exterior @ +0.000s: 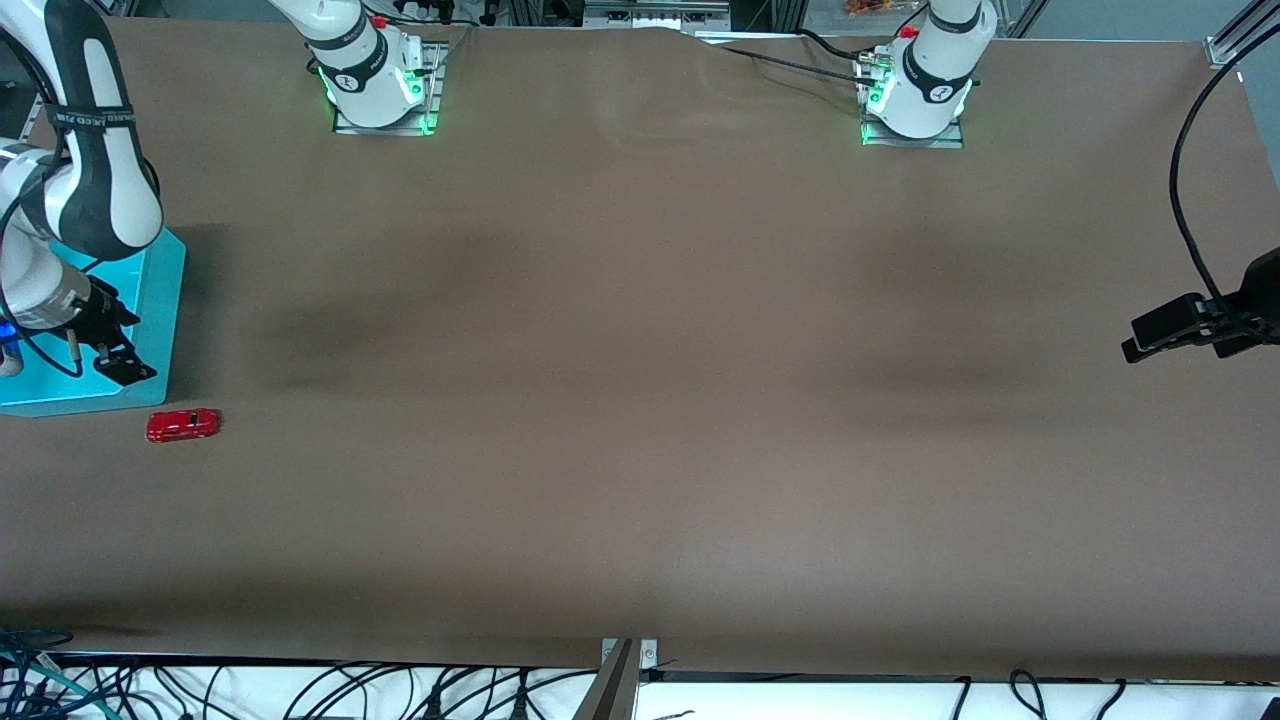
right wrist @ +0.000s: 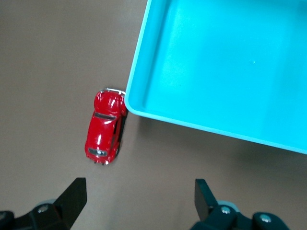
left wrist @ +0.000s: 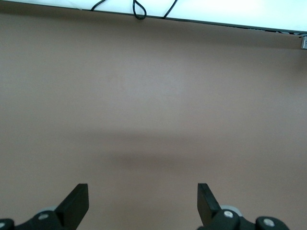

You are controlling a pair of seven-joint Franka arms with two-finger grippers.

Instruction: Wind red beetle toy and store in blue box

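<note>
The red beetle toy (exterior: 183, 425) (right wrist: 104, 128) lies on the brown table at the right arm's end, just off a corner of the blue box (exterior: 165, 300) (right wrist: 153, 72) and nearer the front camera than it. The box's inside shows nothing in it. My right gripper (exterior: 118, 338) (right wrist: 140, 187) hangs open over that corner of the box, a little above the toy's level, with nothing between its fingers. My left gripper (exterior: 1150, 340) (left wrist: 142, 191) waits open over bare table at the left arm's end, holding nothing.
Both arm bases (exterior: 380, 85) (exterior: 915, 95) stand along the table's back edge. A metal bracket (exterior: 630, 655) and loose cables (exterior: 300, 690) sit at the front edge. The wide brown tabletop (exterior: 640, 400) spreads between the two grippers.
</note>
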